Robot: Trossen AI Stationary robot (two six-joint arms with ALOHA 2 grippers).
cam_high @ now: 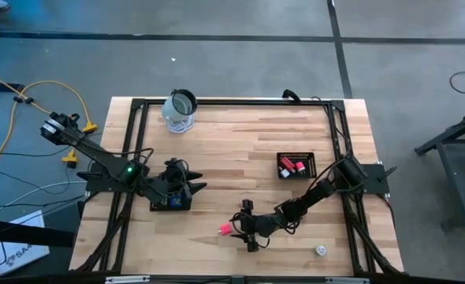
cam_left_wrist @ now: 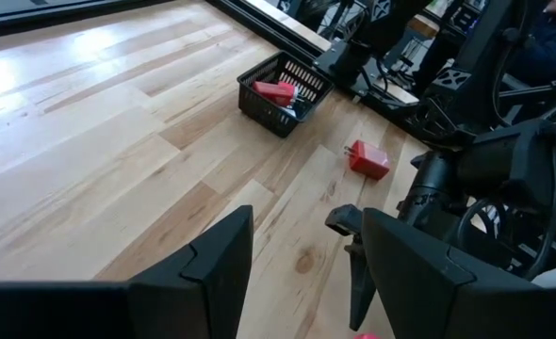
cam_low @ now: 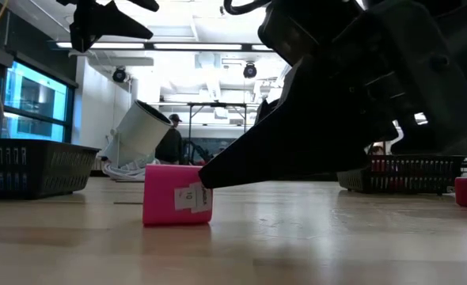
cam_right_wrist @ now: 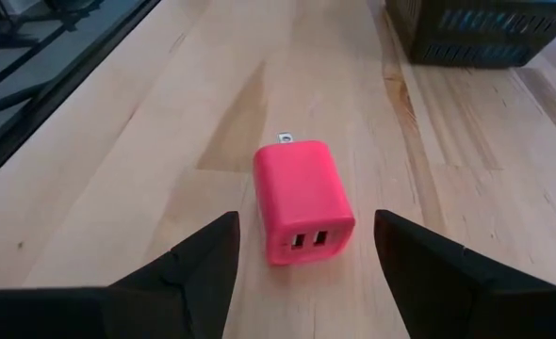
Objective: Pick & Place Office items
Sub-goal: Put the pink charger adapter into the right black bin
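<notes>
- Right gripper [cam_right_wrist: 302,273]: jaws spread wide, holding nothing, low over the surface [cam_right_wrist: 146,160]; the pink charger [cam_right_wrist: 302,202] lies between them, just ahead, untouched.
- The charger's port end faces the jaws, its prongs point away, and its long axis runs along the reach.
- Left gripper [cam_left_wrist: 306,273]: jaws spread, empty, above a black tray [cam_high: 169,201] that the arm mostly hides.
- Farther off, another tray [cam_high: 297,166] holds red items [cam_high: 292,167], too small to tell apart.

From overhead we see the whole pale wooden table [cam_high: 240,150], while our low and right wrist cameras share a close pink plastic charger block [cam_right_wrist: 302,200].
</notes>
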